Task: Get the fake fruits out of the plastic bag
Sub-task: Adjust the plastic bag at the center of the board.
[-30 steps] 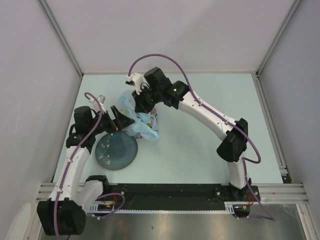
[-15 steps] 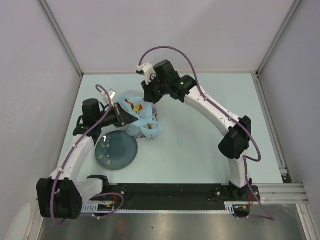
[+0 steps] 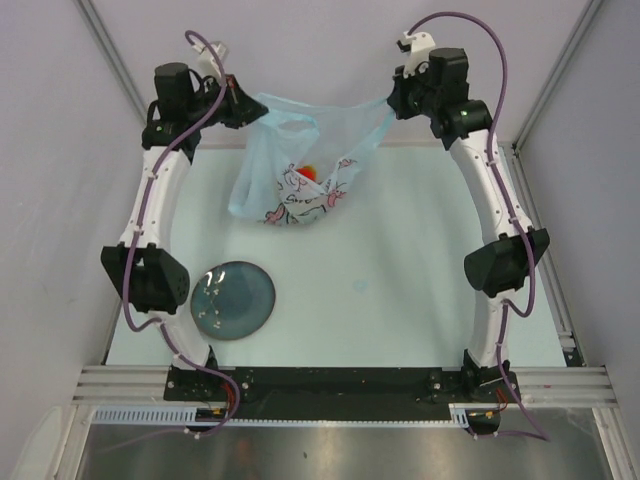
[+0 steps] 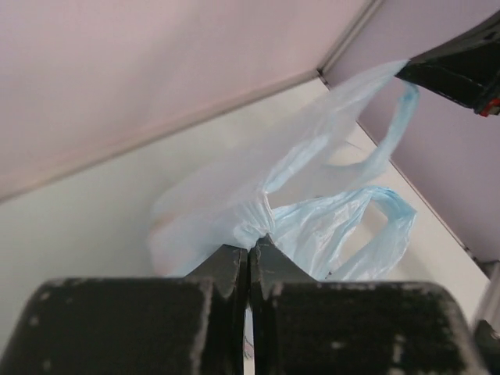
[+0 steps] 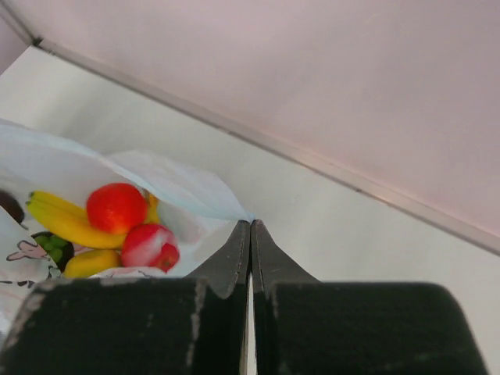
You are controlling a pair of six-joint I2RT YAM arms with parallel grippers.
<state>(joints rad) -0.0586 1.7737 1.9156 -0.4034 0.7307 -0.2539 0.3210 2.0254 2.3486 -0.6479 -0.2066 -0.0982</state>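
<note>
pale green table (image 3: pixel 420 260) between lilac walls (image 3: pixel 350 70), teal plate (image 3: pixel 245 292) on it, each arm's jaws tight on the plastic bag (image 3: pixel 290 195)

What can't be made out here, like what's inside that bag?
Top view: the plastic bag hides most fake fruits; one red spot shows.
Left wrist view: its plastic hides every fruit.
Right wrist view: the picture edge cuts off a dark fruit.
Top view: plate specks too small to name.
</note>
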